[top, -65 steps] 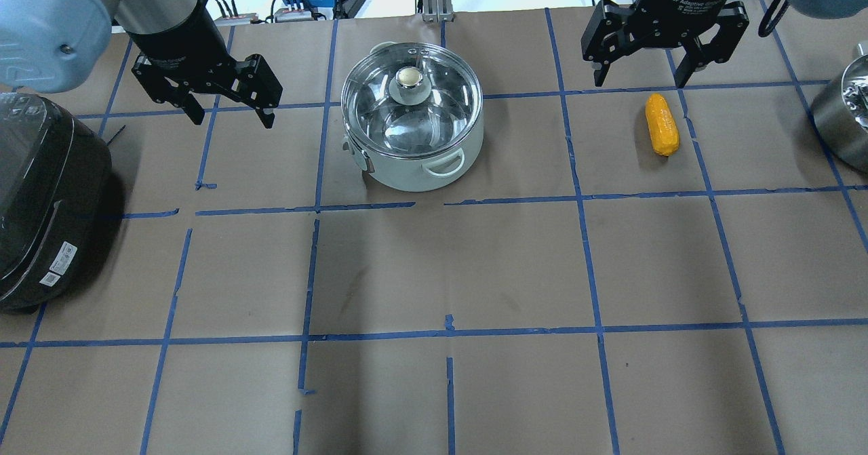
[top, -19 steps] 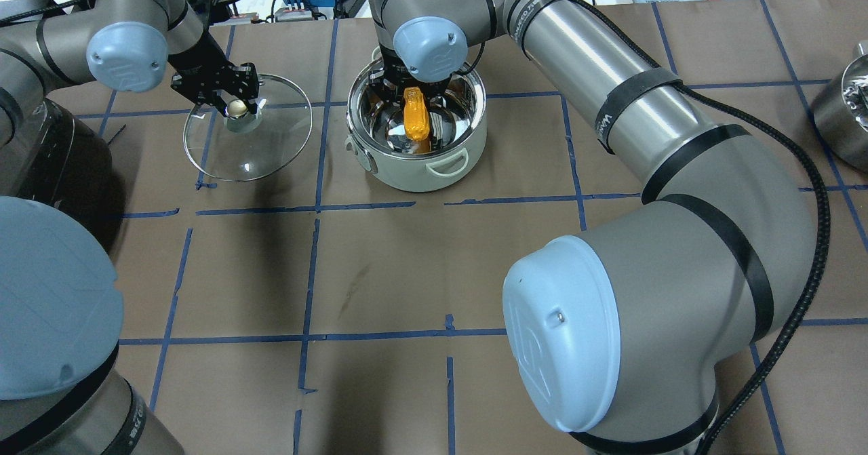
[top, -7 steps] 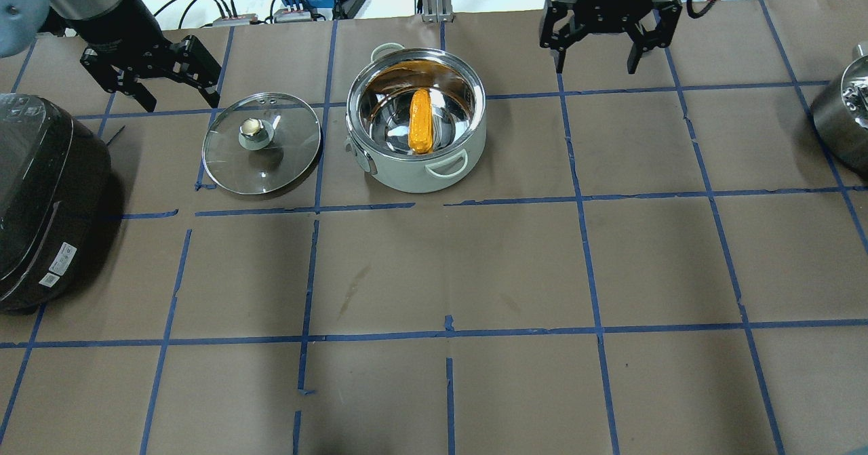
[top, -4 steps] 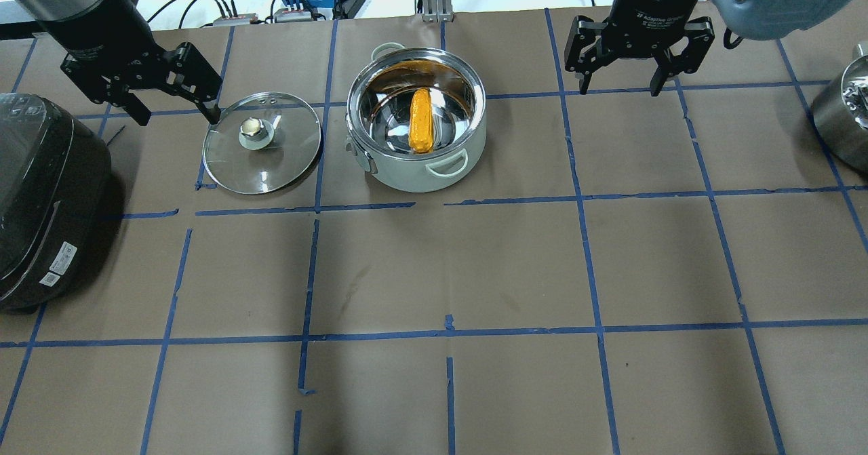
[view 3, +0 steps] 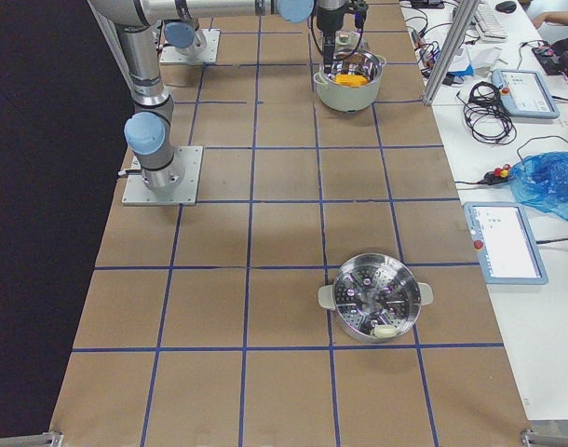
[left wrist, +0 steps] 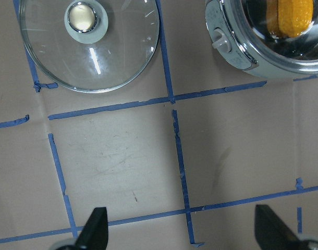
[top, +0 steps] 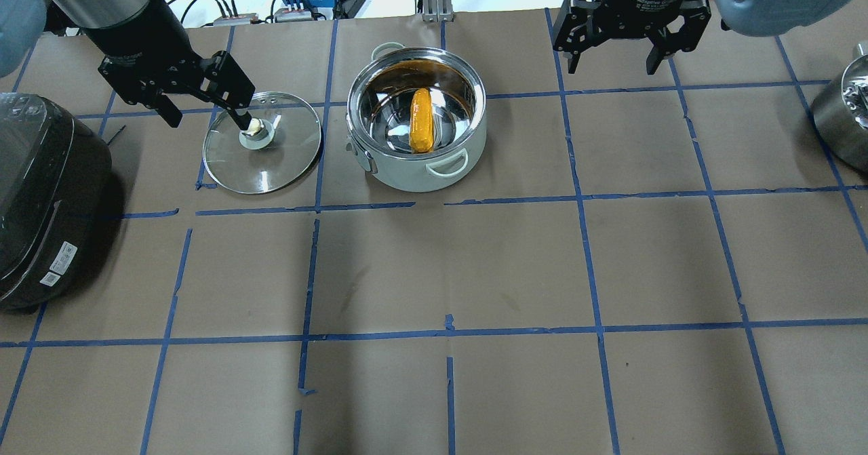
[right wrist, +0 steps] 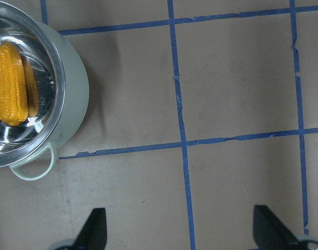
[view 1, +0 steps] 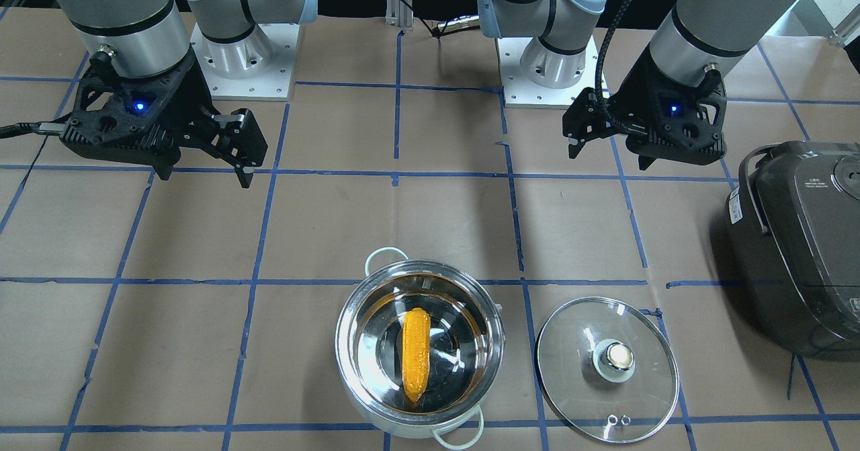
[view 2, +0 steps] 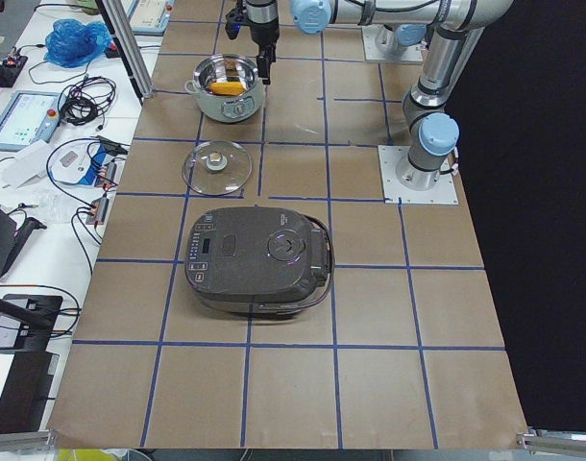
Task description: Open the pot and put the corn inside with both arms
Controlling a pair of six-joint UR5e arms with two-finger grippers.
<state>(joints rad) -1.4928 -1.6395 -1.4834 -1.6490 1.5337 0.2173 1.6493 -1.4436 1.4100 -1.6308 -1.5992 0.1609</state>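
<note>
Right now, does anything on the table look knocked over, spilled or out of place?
Nothing stands out. The corn lies flat inside the open pot, the lid rests knob-up beside it, and the left gripper and right gripper hang open, holding nothing. Only the blue tape is frayed in spots.

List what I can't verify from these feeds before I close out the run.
- Overhead: one finger of the left gripper overlaps the knob of the lid; contact or height can't be judged there.
- Floor of the pot under the corn: covered by it in every view.
- Side views: pot and corn too small for detail.
- Overhead's right edge cuts off the steamer pot.
</note>
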